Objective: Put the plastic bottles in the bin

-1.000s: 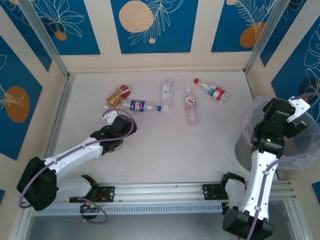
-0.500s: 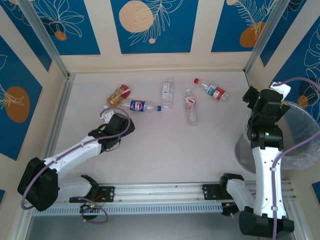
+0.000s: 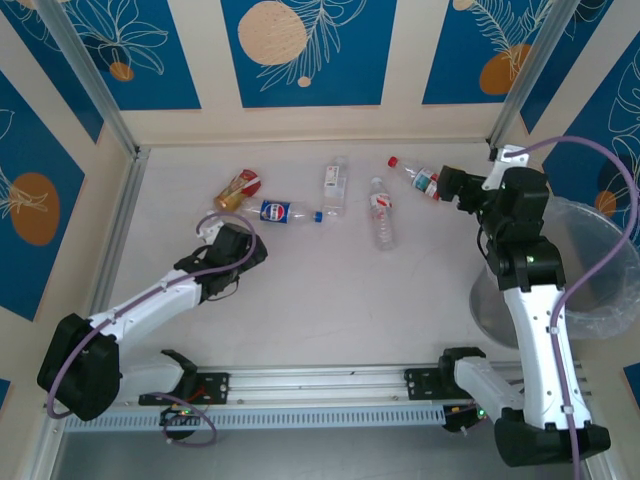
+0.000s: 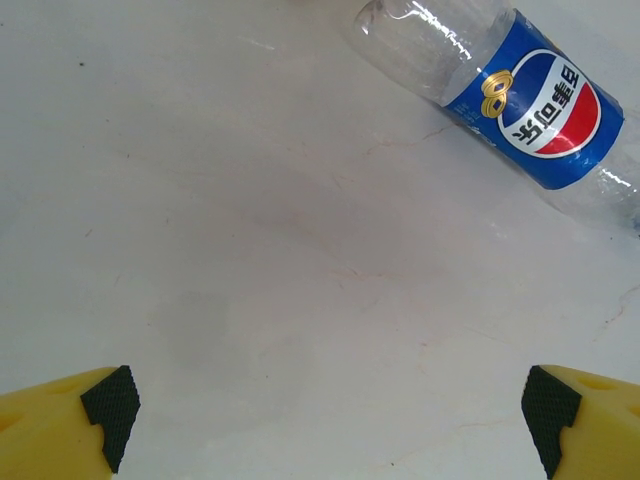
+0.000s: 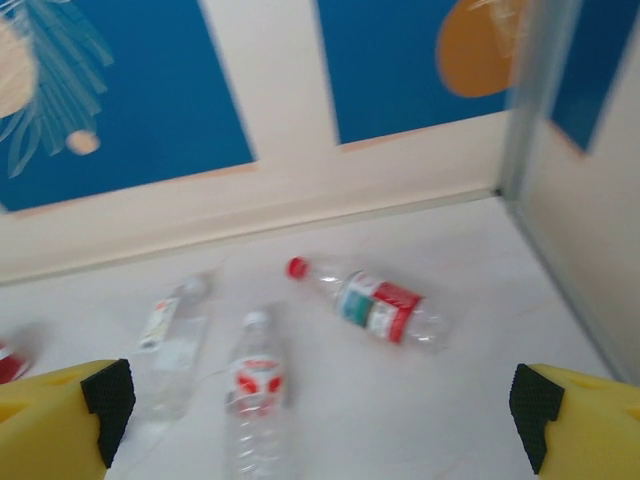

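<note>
Several plastic bottles lie at the far side of the table: a brown-orange one [image 3: 238,188], a blue-labelled Pepsi one [image 3: 285,212] [image 4: 530,100], a clear white-labelled one [image 3: 334,185] [image 5: 175,340], a white-capped one with red print [image 3: 380,212] [image 5: 258,385] and a red-capped one [image 3: 415,177] [image 5: 375,305]. My left gripper [image 3: 212,224] [image 4: 330,420] is open over bare table, just short of the Pepsi bottle. High above the table, my right gripper [image 3: 449,188] [image 5: 320,410] is open and empty, near the red-capped bottle. The bin [image 3: 605,312], lined with a crinkly bag, stands at the right behind that arm.
Walls with blue panels close the table at the back and sides, with aluminium posts [image 3: 520,75] in the corners. A metal rail [image 3: 320,385] runs along the near edge by the arm bases. The right arm's cable [image 3: 600,165] loops over the bin.
My right arm has swung left from over the bin to the red-capped bottle, gripper still open. My left gripper has barely moved.
</note>
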Robot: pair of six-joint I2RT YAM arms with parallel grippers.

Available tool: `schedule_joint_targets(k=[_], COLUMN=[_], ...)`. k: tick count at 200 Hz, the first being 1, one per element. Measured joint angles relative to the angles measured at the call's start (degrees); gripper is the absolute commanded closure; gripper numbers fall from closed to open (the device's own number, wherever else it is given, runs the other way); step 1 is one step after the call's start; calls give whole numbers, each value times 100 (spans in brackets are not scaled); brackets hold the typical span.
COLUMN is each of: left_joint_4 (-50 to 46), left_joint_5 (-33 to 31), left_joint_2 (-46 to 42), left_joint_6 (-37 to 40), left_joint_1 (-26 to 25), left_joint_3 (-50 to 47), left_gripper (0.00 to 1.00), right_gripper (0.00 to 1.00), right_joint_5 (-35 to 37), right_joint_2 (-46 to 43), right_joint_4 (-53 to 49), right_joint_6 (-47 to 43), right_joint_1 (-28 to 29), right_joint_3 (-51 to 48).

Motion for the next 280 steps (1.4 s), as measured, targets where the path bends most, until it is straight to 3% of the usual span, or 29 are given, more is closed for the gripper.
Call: schedule_joint_targets(k=[36,112,203,280], left_joint_4=[4,-160,-81,-76], left_joint_5=[284,389,1045,1329], left_joint_2=[-15,-844,-887,-885], left_joint_6=[7,205,540,623], left_joint_1=[63,240,271,271], left_joint_3=[0,-24,-118,-127], left_gripper=[0,0,0,0], right_gripper=[1,1,1,0], right_joint_5=[-505,-560,-343,-597], right_joint_2=[603,2203,4555,6284], right_joint_4=[-26,-452,-1440,-2363], right_joint_6=[94,289,748,841], right_joint_1=[595,1484,1447,933], right_joint_3=[83,352,1908,3254])
